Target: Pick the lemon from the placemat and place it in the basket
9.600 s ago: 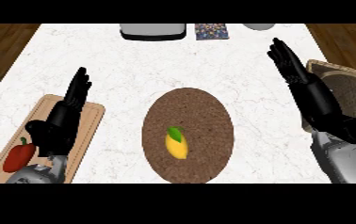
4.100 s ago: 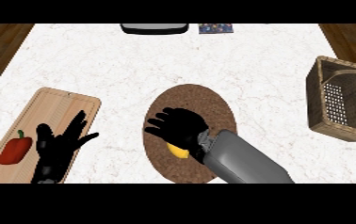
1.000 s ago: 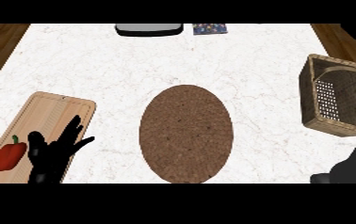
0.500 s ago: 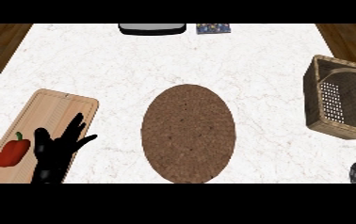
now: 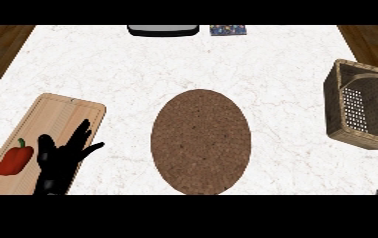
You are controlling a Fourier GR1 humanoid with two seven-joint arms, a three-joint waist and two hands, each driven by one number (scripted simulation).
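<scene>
Left of the placemat, a cutting board carries a red pepper; the left robot hand rests over the board's near end, fingers straight and released, holding nothing. Centrally, the placemat lies bare on the white surface: no lemon is visible on it. Right of the placemat, well apart, the basket sits at the surface's edge, its interior only partly in view. Neither the right robot hand nor the lemon shows here. Risk, as judged: a release outside the basket rim would let the lemon roll away.
</scene>
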